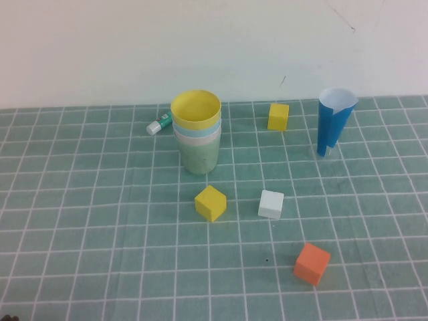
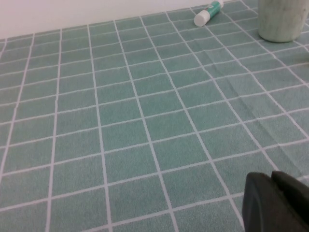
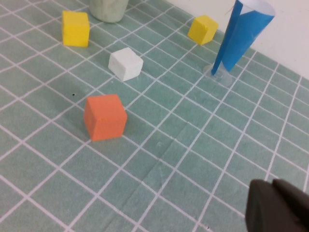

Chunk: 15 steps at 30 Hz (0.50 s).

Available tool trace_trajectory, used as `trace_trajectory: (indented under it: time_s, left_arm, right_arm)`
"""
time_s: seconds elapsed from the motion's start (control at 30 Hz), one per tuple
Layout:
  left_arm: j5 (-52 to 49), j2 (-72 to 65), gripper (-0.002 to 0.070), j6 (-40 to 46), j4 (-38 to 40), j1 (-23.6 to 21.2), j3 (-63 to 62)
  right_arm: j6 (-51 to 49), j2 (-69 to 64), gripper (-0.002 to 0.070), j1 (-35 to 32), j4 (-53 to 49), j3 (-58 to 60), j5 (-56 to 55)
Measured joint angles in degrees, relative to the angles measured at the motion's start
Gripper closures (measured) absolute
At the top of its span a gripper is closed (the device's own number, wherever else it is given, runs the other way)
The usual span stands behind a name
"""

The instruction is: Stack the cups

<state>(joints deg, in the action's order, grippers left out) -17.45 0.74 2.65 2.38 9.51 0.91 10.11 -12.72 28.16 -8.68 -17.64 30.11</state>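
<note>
I can't read any writing, brand, number or sign in my three views. The small green-and-white tube (image 1: 158, 125) lying behind the stacked cups (image 1: 196, 131) may carry print, but it is too small for me to make out. The cups, the blue paper cone (image 1: 334, 119) and the cubes show plain colour only.

The left gripper (image 2: 277, 203) and right gripper (image 3: 280, 208) show only at the corner of their own wrist views, with no markings.
</note>
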Motion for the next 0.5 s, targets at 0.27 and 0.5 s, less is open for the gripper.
trace_trajectory:
  time_s: [0.27,0.5]
  left_arm:
    - [-0.22,0.00,0.0676,-4.91,-0.35,-1.64,0.00]
    - [-0.22,0.00,0.0676,-6.32,-0.35,-3.35,0.00]
  right_arm:
    - [0.00,0.00,0.0676,0.00,0.10,0.13,0.00]
    - [0.00,0.00,0.0676,0.00,0.10,0.41,0.00]
